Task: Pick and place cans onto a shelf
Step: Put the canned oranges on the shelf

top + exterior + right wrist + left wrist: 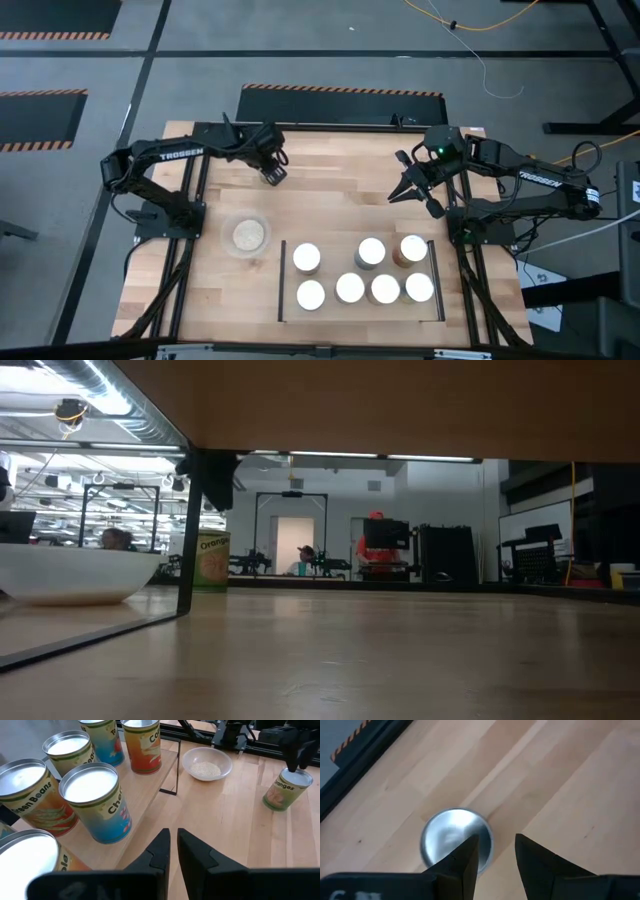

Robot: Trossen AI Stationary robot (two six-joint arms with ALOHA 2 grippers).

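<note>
Left gripper [492,857] hovers over lone can [456,840] at table's far edge, well apart from shelf [332,262]; fingers part-open, nothing held, one finger over can top, other off to side. I judge risk: descent off-centre, finger strikes lid, can tips or skids. Right gripper [172,845] near shelf's far right corner, fingers nearly closed, empty. I count seven cans [350,288] on shelf, one off it; one dish [247,235] beside shelf.
</note>
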